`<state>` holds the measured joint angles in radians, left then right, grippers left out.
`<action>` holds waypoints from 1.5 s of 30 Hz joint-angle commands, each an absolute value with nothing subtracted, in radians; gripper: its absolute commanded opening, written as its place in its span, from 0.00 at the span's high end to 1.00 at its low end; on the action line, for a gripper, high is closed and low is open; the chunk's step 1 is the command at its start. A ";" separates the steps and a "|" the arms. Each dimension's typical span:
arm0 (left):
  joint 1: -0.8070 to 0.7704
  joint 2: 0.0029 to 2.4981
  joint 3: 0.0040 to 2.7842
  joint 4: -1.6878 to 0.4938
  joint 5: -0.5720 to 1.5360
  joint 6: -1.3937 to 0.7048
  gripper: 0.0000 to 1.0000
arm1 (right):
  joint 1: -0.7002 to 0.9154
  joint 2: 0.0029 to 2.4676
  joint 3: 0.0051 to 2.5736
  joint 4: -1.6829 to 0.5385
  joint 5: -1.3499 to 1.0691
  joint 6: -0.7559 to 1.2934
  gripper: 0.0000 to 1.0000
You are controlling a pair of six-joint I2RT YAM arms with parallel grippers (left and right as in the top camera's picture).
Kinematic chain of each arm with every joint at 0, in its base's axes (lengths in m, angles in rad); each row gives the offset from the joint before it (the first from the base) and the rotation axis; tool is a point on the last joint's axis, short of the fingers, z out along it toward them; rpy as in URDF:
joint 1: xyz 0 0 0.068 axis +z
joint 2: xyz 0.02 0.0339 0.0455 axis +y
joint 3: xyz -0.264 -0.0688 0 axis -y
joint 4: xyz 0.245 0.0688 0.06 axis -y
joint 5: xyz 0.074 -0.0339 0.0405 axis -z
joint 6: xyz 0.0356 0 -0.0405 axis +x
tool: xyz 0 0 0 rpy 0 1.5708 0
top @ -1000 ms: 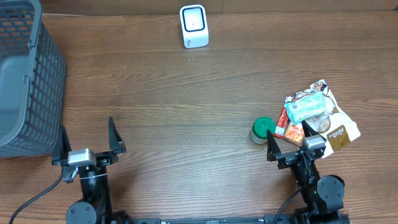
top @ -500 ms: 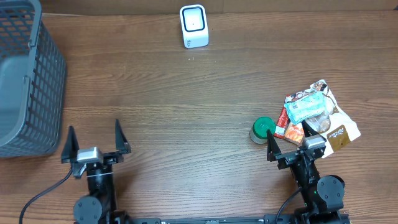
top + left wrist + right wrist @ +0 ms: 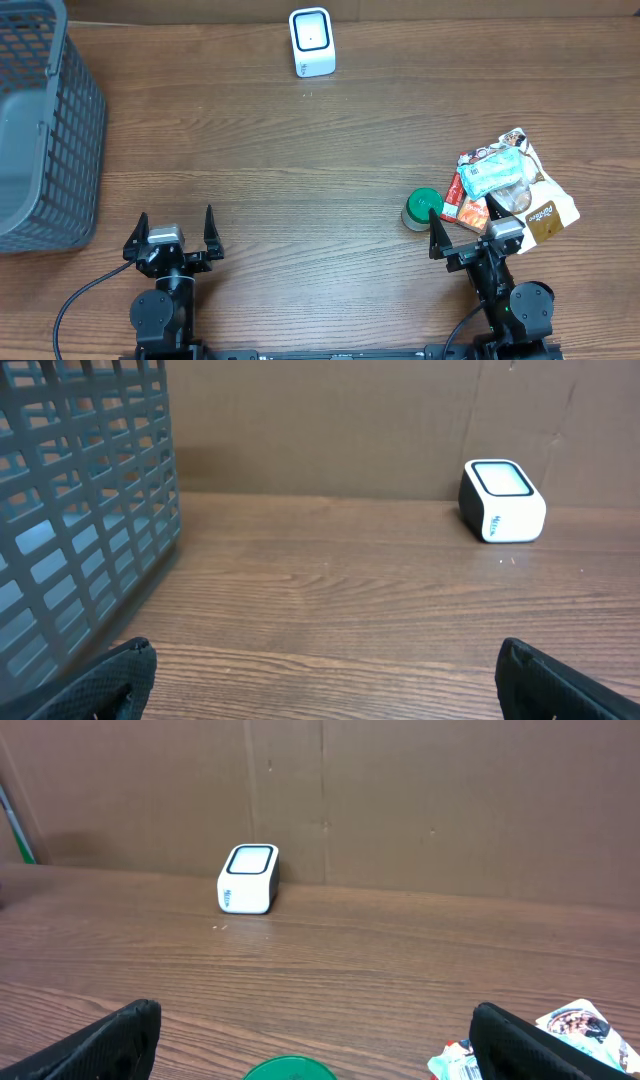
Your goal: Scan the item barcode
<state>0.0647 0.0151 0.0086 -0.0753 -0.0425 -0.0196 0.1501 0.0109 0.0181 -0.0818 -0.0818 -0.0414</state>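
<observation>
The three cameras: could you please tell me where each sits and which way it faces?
Overhead: above the table, looking straight down on basket, scanner, tin, packets; both arms at the bottom edge.
Left wrist: on the left arm, facing the far wall; basket left, scanner right; open jaws in the bottom corners.
Right wrist: on the right arm, facing likewise; scanner ahead, tin and packets below; open jaws in corners.
Shared: all see the scanner.

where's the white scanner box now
In the overhead view the white box-shaped scanner stands at the far middle of the wooden table, right of the grey mesh basket.
</observation>
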 commanded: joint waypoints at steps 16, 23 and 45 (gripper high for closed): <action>0.057 0.003 0.005 -0.073 -0.052 0.210 0.00 | 0.144 0.003 0.008 -0.077 -0.088 -0.046 0.00; 0.057 0.003 0.005 -0.073 -0.052 0.210 0.00 | 0.144 0.003 0.008 -0.077 -0.088 -0.046 0.00; 0.057 0.004 0.005 -0.073 -0.052 0.210 0.00 | 0.144 0.003 0.008 -0.077 -0.088 -0.046 0.00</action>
